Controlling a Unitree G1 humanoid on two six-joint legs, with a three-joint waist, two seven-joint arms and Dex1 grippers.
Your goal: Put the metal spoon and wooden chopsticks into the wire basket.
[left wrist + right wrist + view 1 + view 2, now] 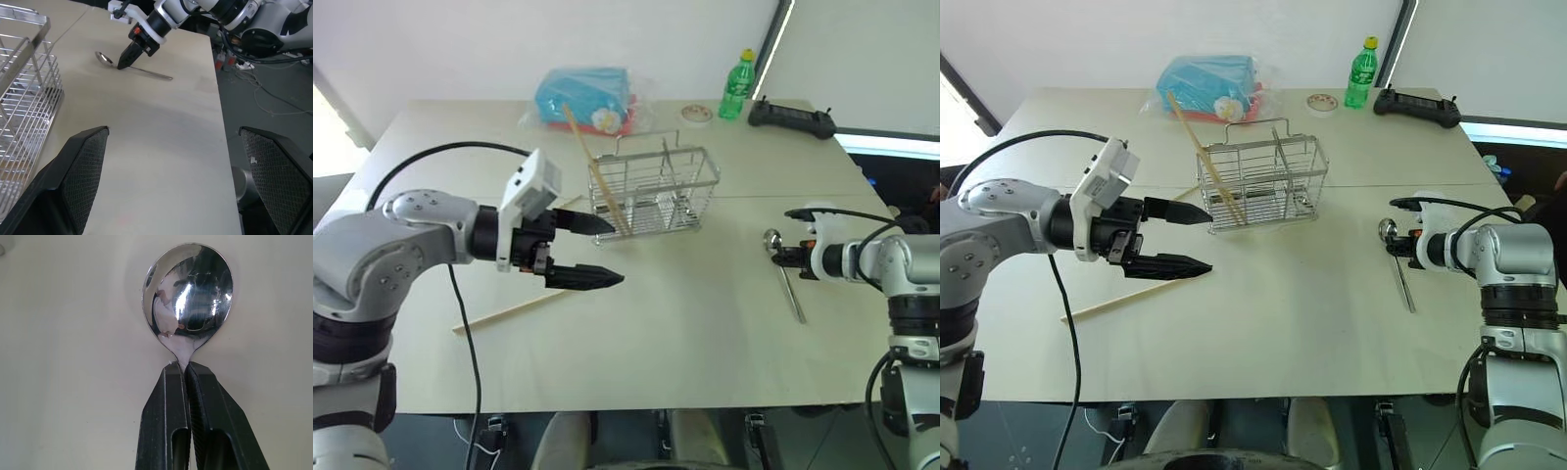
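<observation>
Right end effector [187,369] pinching metal spoon [787,280] at neck, handle trailing robotward on worktop [685,333]; wire basket [654,191] leftward; left end effector [597,252] spread.

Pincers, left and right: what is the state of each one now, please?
Left pincer: open, holding nothing, beside the wire basket.
Right pincer: closed on the neck of the metal spoon, which lies on the table.

left tool [592,250] spread wide | right tool [186,368] pinched closed, angled down
</observation>
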